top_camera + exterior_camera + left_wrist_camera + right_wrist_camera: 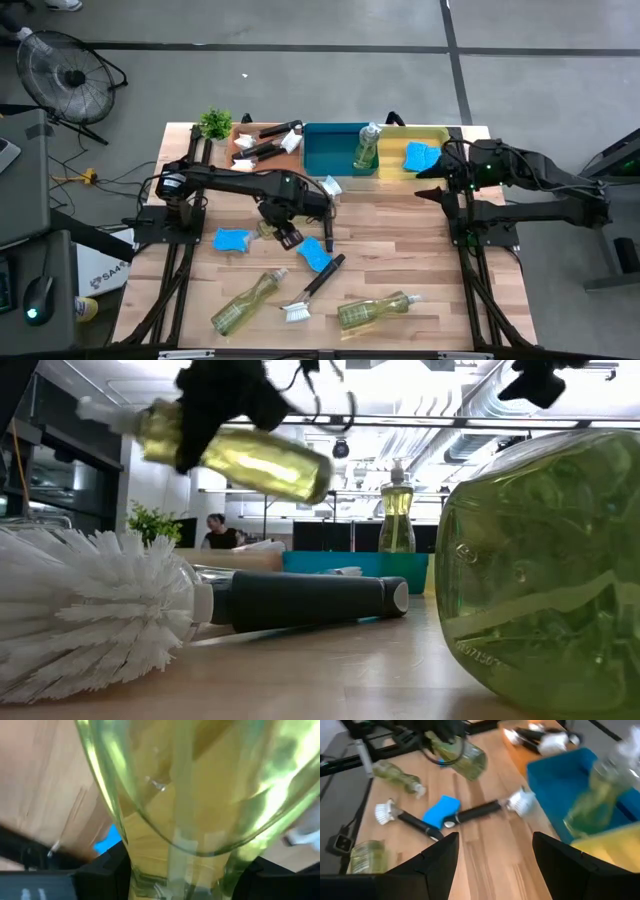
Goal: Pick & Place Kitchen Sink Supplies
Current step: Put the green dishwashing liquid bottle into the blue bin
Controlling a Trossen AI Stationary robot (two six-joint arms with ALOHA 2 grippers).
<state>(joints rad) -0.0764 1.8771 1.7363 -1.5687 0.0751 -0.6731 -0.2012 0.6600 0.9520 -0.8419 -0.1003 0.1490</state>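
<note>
Bottle (545, 570) and brush (95, 610) on the wooden table (400, 250)

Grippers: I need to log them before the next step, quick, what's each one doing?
Left gripper: shut on a bottle of yellow-green liquid, lifted off the table.
Right gripper: jaws open, holding nothing, at the table's right edge.
</note>
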